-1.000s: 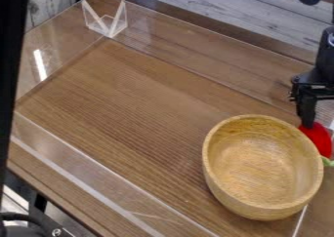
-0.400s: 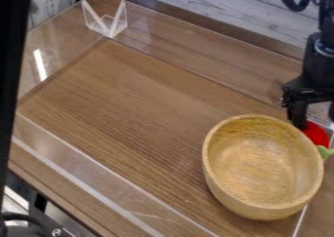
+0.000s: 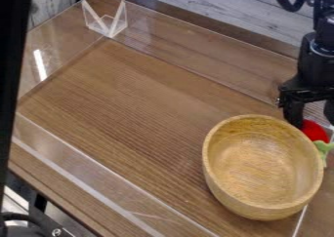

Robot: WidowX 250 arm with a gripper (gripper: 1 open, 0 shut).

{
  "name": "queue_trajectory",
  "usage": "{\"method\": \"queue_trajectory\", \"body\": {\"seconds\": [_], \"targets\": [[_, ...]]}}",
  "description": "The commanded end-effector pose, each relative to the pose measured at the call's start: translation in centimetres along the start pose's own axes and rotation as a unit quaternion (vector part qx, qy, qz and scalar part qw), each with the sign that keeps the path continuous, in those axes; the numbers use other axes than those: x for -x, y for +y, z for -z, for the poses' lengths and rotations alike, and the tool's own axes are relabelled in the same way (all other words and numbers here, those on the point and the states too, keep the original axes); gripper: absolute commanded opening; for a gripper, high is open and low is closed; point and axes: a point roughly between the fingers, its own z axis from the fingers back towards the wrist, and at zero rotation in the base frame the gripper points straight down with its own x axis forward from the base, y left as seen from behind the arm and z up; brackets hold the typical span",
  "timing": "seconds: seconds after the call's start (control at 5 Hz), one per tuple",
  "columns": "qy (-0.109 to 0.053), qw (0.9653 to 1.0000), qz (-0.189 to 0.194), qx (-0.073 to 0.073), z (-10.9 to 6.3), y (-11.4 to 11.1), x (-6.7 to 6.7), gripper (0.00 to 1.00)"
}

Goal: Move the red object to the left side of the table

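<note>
The red object [image 3: 317,132] lies at the table's far right edge, just behind the wooden bowl's rim, with a bit of green cap showing below it; the bowl and the frame edge hide part of it. My black gripper [image 3: 307,108] hangs right above and slightly left of it, fingers pointing down and open, with the red object at their tips. The brown wood-grain table [image 3: 131,104] stretches away to the left.
A round light-wood bowl [image 3: 261,165] sits at the front right, next to the red object. A small clear acrylic stand [image 3: 104,19] is at the back left corner. Low clear walls [image 3: 53,134] edge the table.
The gripper has shifted slightly left, still at the red object. The red object has shifted and turned a little; the bowl has not moved.
</note>
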Motion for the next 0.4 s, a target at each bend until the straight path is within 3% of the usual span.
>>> {"method": "queue_trajectory", "body": {"seconds": [0.0, 0.2], "targets": [[-0.013, 0.9997, -0.008, 0.019, -1.11, -1.69, 0.30, 1.00], [-0.010, 0.9996, 0.020, 0.017, -0.57, -1.71, -0.04, 0.00]]}}
